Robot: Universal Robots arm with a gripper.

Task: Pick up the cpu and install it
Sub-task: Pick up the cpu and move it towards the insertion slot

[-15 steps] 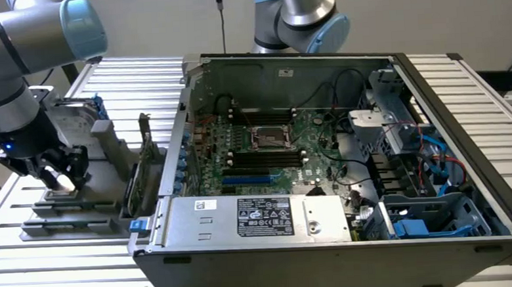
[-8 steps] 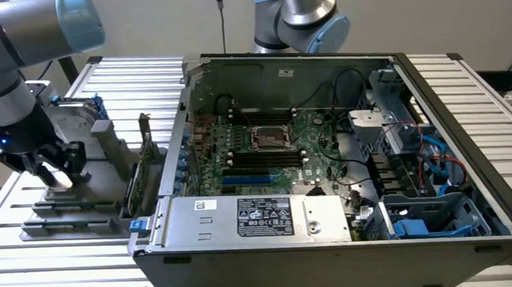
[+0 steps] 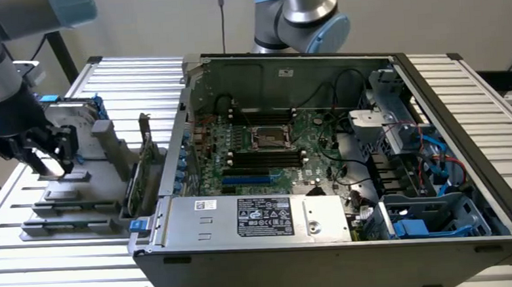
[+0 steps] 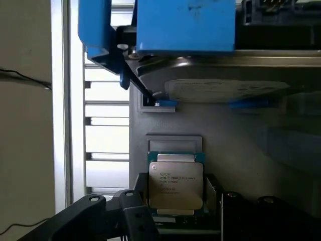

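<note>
The cpu (image 4: 175, 183), a small square chip with a silver metal top and printed text, is held in my gripper above the grey parts holder (image 4: 241, 150). My gripper (image 4: 176, 203) straddles it, with a black finger against each side of the chip. In the exterior view the gripper (image 3: 51, 168) reaches down over the holder (image 3: 71, 209) at the exterior view's left, beside the open computer case, and the chip shows as a bright patch between its fingers. The motherboard's cpu socket (image 3: 271, 137) stands bare in the middle of the case.
A hard drive in a blue frame (image 4: 175, 30) stands in the holder just beyond the chip. Memory sticks (image 3: 75, 207) lie in the holder's slots. The case (image 3: 331, 245) holds a power supply, cables and drive bays. A second arm (image 3: 306, 16) stands behind the case.
</note>
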